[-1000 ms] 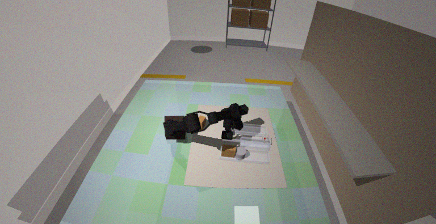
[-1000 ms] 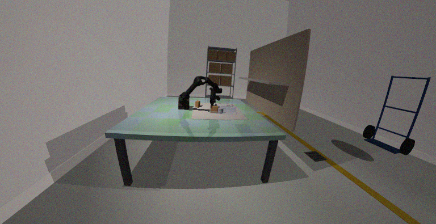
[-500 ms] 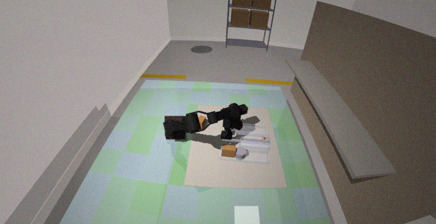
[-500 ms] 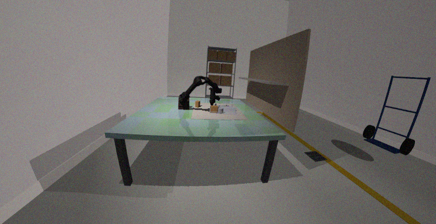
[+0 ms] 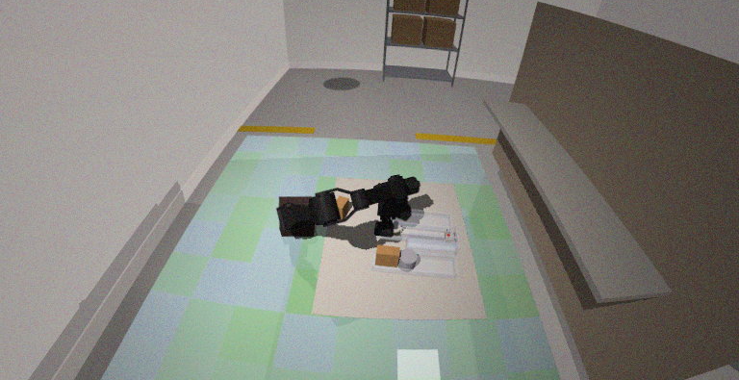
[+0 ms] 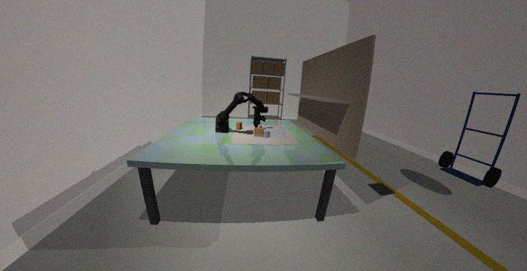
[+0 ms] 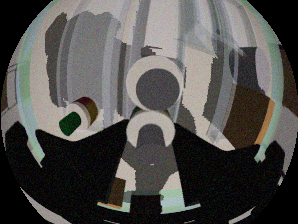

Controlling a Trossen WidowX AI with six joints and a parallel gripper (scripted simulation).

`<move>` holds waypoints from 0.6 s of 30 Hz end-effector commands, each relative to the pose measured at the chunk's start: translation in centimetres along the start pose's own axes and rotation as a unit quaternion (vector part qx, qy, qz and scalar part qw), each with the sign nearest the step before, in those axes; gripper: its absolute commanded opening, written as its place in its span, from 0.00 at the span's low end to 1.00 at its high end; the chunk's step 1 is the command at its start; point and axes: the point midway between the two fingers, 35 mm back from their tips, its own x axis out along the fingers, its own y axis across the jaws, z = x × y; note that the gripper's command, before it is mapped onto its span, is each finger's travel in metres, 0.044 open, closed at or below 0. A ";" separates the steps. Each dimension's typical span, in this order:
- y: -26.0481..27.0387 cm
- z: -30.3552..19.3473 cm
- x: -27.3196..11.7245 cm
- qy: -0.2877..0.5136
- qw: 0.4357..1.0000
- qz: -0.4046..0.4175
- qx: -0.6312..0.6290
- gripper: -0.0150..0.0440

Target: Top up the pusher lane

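Entry one: your arm [image 5: 325,210] [image 6: 239,98], black, its base toward the left edge of the desk [image 5: 258,326] [image 6: 235,166], as you saw it in the exterior view, and its reach bent toward the right edge.

Entry two: your pincer [image 5: 398,231] [image 6: 257,125] [image 7: 150,125], pointed downward, about half open, its fingers closed about the near jar [image 7: 150,134].

Entry three: that near jar, pale-rimmed with a grey top, at the end of the clear lanes [image 5: 413,273] facing the desk's left edge. You could not tell whether its base met the lane floor.

Entry four: the far jar [image 7: 157,89], of matching look, in line with it on the side toward the right edge; whether the two touched, you could not tell.

Entry five: one orange block [image 5: 387,256] [image 6: 259,132] and a grey cylinder [image 5: 408,259] [image 6: 266,134], side by side, nearer the desk's front edge.

Entry six: a green-ended jar [image 7: 80,117], off to one side of your pincer in the wrist view.
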 end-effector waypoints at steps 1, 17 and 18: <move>0.0 0.0 0.0 0.000 1.000 0.000 0.003 0.65; 0.0 0.0 -2.0 0.000 1.000 0.001 0.003 0.75; 0.0 -0.1 -2.0 0.000 1.000 0.001 0.003 0.75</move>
